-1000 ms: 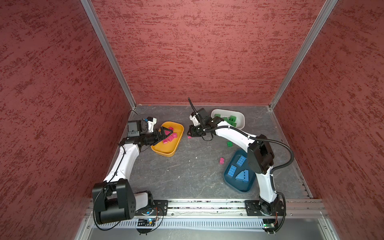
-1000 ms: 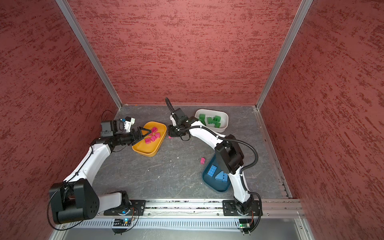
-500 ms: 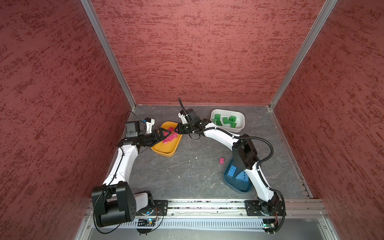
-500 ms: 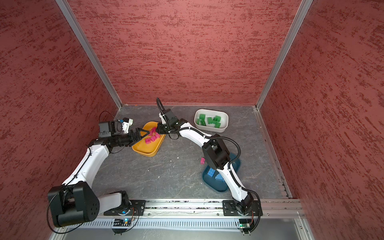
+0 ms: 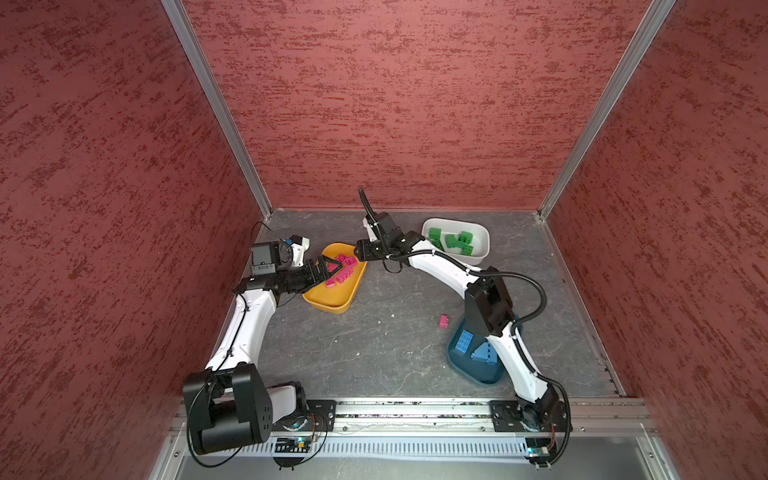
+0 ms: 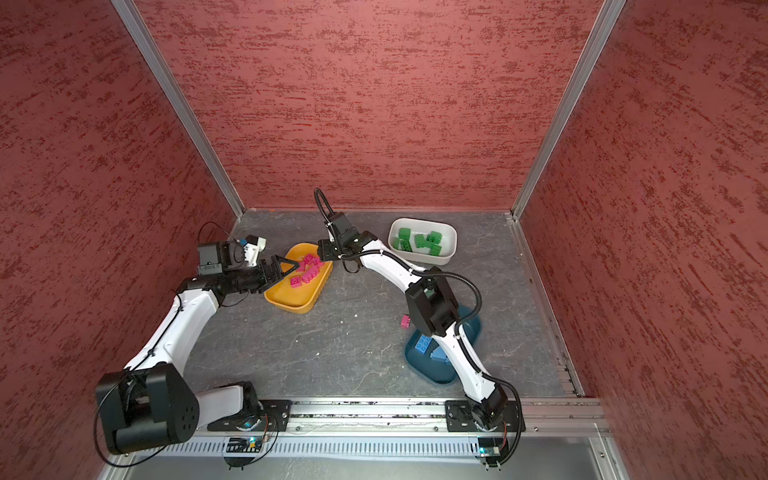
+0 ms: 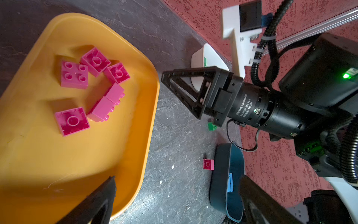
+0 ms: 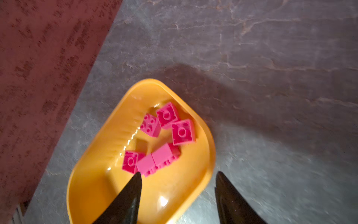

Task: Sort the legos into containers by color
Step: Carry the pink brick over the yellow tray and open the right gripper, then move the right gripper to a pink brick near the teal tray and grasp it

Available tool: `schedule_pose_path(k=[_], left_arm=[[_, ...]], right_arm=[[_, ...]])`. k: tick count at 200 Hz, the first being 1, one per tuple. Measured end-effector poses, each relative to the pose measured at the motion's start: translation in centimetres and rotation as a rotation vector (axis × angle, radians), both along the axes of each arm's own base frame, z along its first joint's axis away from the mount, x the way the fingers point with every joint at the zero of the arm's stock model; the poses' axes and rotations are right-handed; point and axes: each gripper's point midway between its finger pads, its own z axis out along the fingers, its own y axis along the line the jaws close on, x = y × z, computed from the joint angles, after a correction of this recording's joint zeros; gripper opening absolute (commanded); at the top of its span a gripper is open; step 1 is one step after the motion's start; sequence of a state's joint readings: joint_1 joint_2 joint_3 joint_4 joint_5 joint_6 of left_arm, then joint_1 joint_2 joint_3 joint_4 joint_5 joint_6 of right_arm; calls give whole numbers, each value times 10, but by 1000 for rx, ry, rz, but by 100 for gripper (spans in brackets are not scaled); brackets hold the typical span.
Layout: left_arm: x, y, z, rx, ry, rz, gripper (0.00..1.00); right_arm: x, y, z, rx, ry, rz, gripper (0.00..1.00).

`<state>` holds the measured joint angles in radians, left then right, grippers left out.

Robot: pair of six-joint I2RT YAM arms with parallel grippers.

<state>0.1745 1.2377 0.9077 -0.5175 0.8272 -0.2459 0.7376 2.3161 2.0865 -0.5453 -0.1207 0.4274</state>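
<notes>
R gripper (image 8: 178,173) (image 5: 360,251): jaws partway apart, gap clear, nothing held. Hangs over the rim of yellow bin (image 8: 93,174) on the side twd the white bin; arm reaches across the middle in both top views.

L gripper (image 7: 177,177) (image 5: 336,268): jaws spread wide, nothing btwn them. Sits high over the same bin from the opposite side, tips above the pink pile in both top views. The 2 grippers face each other across the bin, not touching.

Pink legos (image 7: 100,109) (image 8: 162,155): 6 in yellow bin, bunched at the end nearest R gripper. One lies studs up, 3 show hollow undersides, 2 lie on their sides end to end and touching.

Loose pink lego (image 5: 444,321) (image 7: 208,164): on grey floor (image 5: 374,353), underside showing, just beside teal bin (image 5: 465,370), not in it.

Loose green lego (image 7: 212,127): on floor btwn white and teal bins, partly hidden behind R gripper's body in L wrist view; R arm covers it in top views.

White bin (image 5: 482,253) (image 6: 451,249): far R corner of floor. Several green legos (image 5: 451,241) inside; exact count unclear.

Teal bin holds blue legos (image 5: 464,340), one flat w/ studs up and a sloped piece (image 5: 484,353) beside it. R arm crosses over this bin and hides part of it.
</notes>
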Motion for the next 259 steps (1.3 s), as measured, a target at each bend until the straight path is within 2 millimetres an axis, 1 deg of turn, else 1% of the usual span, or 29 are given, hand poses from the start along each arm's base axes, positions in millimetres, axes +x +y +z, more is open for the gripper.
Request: schedule_pose_path(k=[18,38,58,75,96,113,131,154,176,200,234,259], left_arm=[[0,-1,2,-10,-2,-2,99],[1,-4,3,-15,-8,-8,99],[1,-7,3,-19,-12,-16,99],[1,-10,2,-22,-11,-21,99],[1,-14,-1,-25,-10,-31,99],[2,-19,-3,-26,-6,-45,99],[2,-23,-5,-28,0,-56,99],[2,-26,-7,-30,3,-62,99],[2,-26,-7,-31,1,-60,99],[2,-26,-10,-31,4,-60,99],[2,-26,-10,-31,3,-60,99],[2,-26,-10,-31,4,-60,99]], right_arm=[[-19,-23,10,-43,22,-15,68],[-46,-51,24,-79,55,-37,70],[-72,-80,28,-118,99,-69,71],[-95,-106,17,-177,159,-106,73],[-124,-138,-9,-266,250,-152,74],[-144,-160,-29,-336,313,-175,75],[-161,-178,-47,-398,368,-203,76],[-175,-193,-60,-433,415,-240,77],[-180,-203,-64,-449,432,-290,78],[-182,-209,-68,-451,445,-344,77],[-191,-217,-83,-459,485,-401,74],[-191,-218,-87,-450,495,-427,70]])
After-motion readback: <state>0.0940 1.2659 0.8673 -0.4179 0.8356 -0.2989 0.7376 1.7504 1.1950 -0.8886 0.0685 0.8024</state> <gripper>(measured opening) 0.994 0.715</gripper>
